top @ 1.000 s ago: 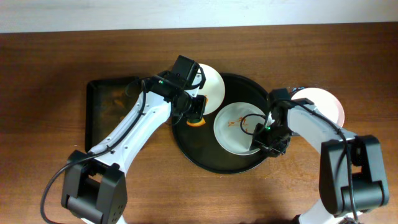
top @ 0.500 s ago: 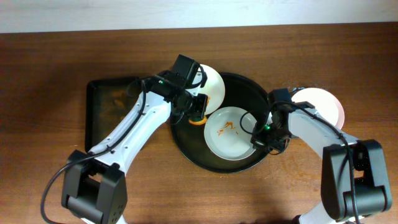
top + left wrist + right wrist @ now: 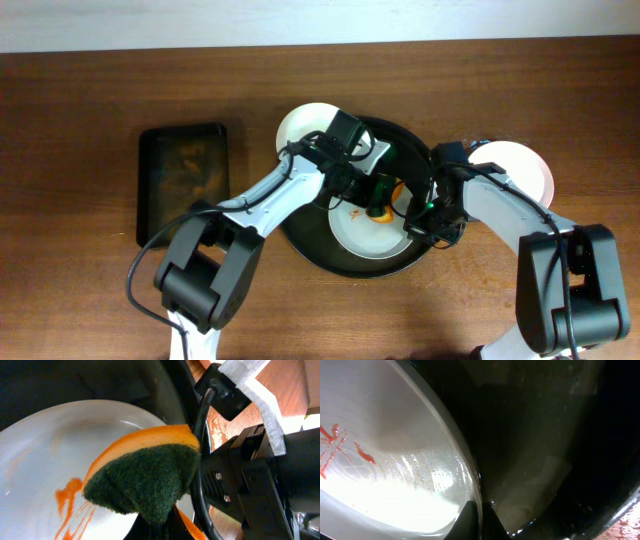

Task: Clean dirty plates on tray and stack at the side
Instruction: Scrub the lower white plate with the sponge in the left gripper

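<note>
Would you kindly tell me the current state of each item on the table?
Smeared plate: in the round black tray, orange-streaked, rim pinched by the right gripper.
Sponge: clamped in the left gripper, over that plate.
Upper-left white plate: no smears visible.
Right-side plate: on the table, no smears visible.
Rectangular tray: orange residue inside.

Your overhead view is bright, even and sharp, with soft shadows on the worktop (image 3: 80, 290). At the right wrist, glare whitens the smeared white plate (image 3: 380, 485) and the black tray (image 3: 545, 435) reads murky. The left wrist's close sponge (image 3: 145, 480) is slightly soft.
</note>
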